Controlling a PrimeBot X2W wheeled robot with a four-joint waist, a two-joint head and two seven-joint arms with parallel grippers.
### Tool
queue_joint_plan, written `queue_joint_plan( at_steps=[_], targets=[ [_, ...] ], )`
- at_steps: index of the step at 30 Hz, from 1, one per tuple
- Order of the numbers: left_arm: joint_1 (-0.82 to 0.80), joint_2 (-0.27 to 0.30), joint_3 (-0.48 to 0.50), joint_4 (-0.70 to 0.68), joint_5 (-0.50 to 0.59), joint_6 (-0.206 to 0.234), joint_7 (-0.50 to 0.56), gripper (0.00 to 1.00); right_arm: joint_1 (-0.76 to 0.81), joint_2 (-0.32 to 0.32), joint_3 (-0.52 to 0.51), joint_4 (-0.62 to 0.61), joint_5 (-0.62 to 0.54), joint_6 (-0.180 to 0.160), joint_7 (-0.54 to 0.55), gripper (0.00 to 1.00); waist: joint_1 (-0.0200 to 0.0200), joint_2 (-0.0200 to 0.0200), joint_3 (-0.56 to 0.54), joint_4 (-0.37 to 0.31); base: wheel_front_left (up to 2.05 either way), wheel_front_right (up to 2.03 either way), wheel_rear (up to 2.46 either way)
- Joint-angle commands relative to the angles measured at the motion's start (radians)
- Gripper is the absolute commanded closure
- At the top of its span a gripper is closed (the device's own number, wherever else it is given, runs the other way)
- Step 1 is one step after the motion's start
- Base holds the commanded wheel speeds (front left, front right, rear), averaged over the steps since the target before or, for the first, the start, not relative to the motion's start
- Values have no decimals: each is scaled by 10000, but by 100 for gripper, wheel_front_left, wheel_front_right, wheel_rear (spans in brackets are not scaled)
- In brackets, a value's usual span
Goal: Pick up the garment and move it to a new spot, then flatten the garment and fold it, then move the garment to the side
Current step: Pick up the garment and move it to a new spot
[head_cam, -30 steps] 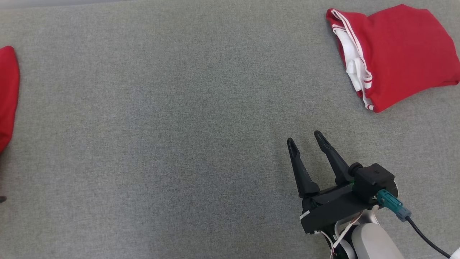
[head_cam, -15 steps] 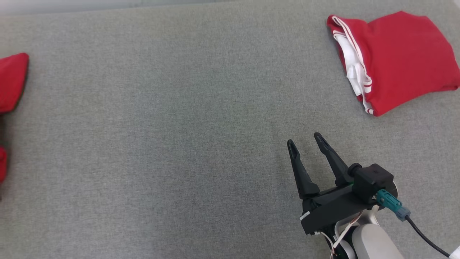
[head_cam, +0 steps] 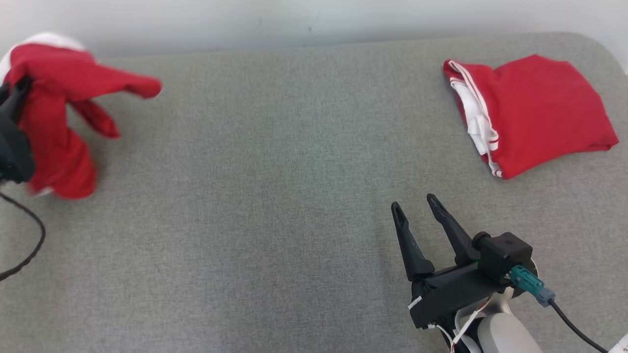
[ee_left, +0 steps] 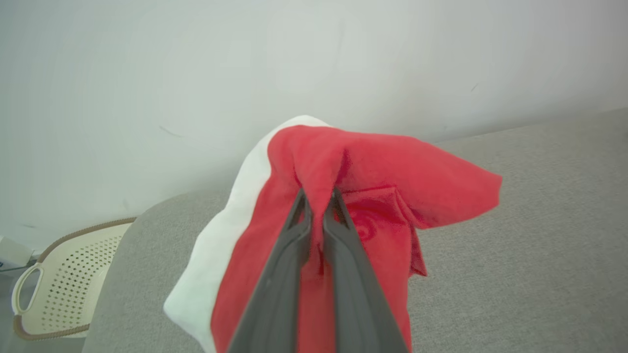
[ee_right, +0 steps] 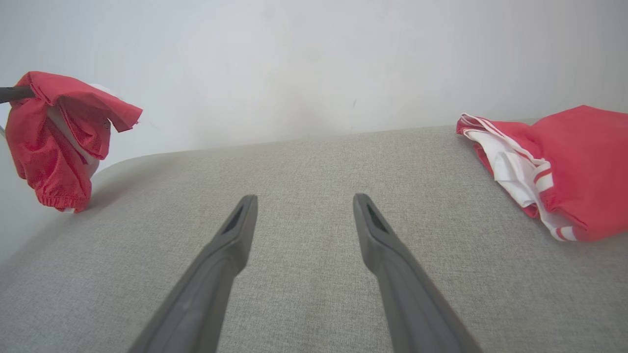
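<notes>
While nipped by one thin fold in tight-closed left hand, red garment: hangs bunched, risks slipping loose on swing; right hand spread wide, empty

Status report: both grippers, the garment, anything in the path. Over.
Left gripper shut on crumpled red-and-white garment, lifted at left end of grey fabric surface. Right gripper open, empty. Folded red garment with white trim lies far right, apart from both.
</notes>
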Motion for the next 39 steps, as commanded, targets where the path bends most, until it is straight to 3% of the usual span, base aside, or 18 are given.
queue_joint_plan(
  at_steps=[1,9,18,26,32,39],
  targets=[
    [-63,116,-162,-268,-189,14,-73,100,89,0,0,39,63,-7,-58,0,1,1,-213,-16,0,0,0],
    [48,285,-914,-2350,-449,13,4,100,166,115,-20,296,182,-7,-259,0,1,1,-628,-445,0,0,0],
    [753,27,-1465,-4638,-568,105,355,100,194,225,-93,521,272,-7,-479,0,1,1,-761,-1192,0,0,0],
    [1777,-444,-1927,-6466,-704,670,445,100,211,291,-226,624,298,-7,-639,0,1,1,-656,-1578,0,0,0],
    [2712,-766,-2486,-6927,-535,996,292,100,140,319,-260,695,297,-7,-745,0,1,1,-539,-1621,0,0,0],
    [3911,-1392,-3073,-6430,-544,1225,-388,100,25,354,-258,813,300,-7,-804,0,1,1,-502,-1561,0,0,0]
  ],
)
